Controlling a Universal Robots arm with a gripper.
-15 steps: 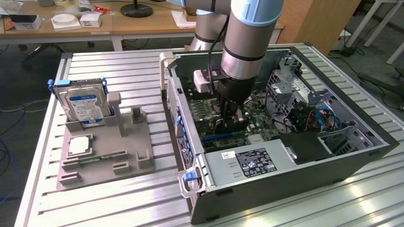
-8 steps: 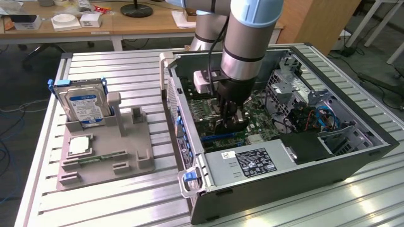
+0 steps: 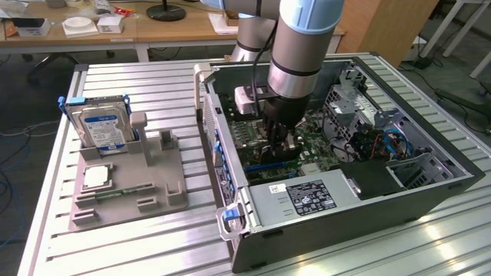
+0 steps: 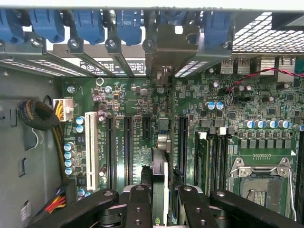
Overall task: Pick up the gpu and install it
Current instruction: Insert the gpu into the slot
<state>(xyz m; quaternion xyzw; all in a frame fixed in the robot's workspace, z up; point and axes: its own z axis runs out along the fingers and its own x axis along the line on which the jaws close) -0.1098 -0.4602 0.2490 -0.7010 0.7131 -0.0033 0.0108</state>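
Observation:
The gpu [image 4: 160,166] shows edge-on as a thin slab in the wrist view. It stands upright over the green motherboard [image 4: 133,95], between the long black expansion slots [image 4: 128,147]. Its metal bracket [image 4: 166,52] reaches the blue clips at the case's rear wall. My gripper [image 4: 161,209] is shut on the gpu, one black finger [image 4: 138,204] on each side of it. In the exterior view my gripper [image 3: 277,154] reaches straight down into the open computer case [image 3: 345,218], close to the board.
A grey fixture [image 3: 130,184] on the exterior view's left holds a silver hard drive [image 3: 103,129], a small green memory stick [image 3: 115,192] and a square chip [image 3: 98,175]. Inside the case are the power supply [image 3: 307,198], cables [image 4: 42,118] and the CPU socket [image 4: 259,175].

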